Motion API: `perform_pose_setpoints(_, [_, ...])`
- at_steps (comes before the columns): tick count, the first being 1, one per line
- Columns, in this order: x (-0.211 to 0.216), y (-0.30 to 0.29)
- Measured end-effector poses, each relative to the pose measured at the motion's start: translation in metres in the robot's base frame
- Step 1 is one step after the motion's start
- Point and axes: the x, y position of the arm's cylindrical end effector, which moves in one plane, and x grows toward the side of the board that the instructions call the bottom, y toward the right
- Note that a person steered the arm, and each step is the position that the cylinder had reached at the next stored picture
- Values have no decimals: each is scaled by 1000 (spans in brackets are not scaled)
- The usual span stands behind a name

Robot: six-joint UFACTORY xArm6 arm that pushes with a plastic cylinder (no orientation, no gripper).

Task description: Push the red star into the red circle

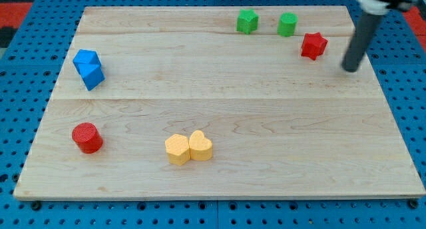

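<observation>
The red star (313, 45) lies near the view's top right of the wooden board. The red circle (86, 137), a short cylinder, stands at the lower left. My tip (349, 69) is just right of and slightly below the red star, a small gap apart from it. The rod slants up to the view's top right corner.
Two green blocks (247, 20) (287, 24) sit at the top, left of the red star. Two blue blocks (88, 68) touch each other at the left. A yellow hexagon (177, 150) and a yellow heart (200, 146) touch at the bottom middle. The board's right edge (393, 116) is close to my tip.
</observation>
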Motion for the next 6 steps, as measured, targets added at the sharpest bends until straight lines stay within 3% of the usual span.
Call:
perform_pose_setpoints(1, [-32, 5])
perform_pose_setpoints(3, [-14, -95])
perform_pose_setpoints(4, [-14, -37])
perform_pose_setpoints(5, [-46, -28])
perform_pose_setpoints(6, [-60, -86])
